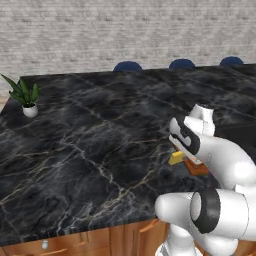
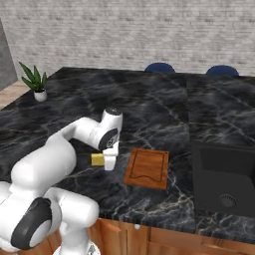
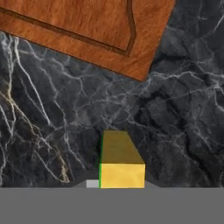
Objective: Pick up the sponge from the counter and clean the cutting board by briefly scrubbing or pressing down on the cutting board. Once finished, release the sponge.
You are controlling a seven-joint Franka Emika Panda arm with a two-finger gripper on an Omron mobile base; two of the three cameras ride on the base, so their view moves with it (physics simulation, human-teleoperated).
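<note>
The sponge (image 3: 122,158) sits right at my fingertips in the hand view, its yellow side facing the camera and a thin green edge on its left. My gripper (image 2: 106,162) is shut on the sponge (image 2: 96,159), just above the black marble counter (image 2: 74,104). The reddish-brown cutting board (image 2: 147,168) lies flat a short way to the right of the gripper, apart from the sponge; one corner of the cutting board (image 3: 87,26) shows ahead in the hand view. From the left base view my arm hides most of the board (image 1: 197,168), and the sponge (image 1: 176,158) shows under the gripper (image 1: 178,153).
A small potted plant (image 2: 36,82) stands at the counter's far left corner. A black sink with a round drain (image 2: 224,179) lies right of the board. Blue stool tops (image 2: 159,67) show past the far edge. The front counter edge runs close to the board.
</note>
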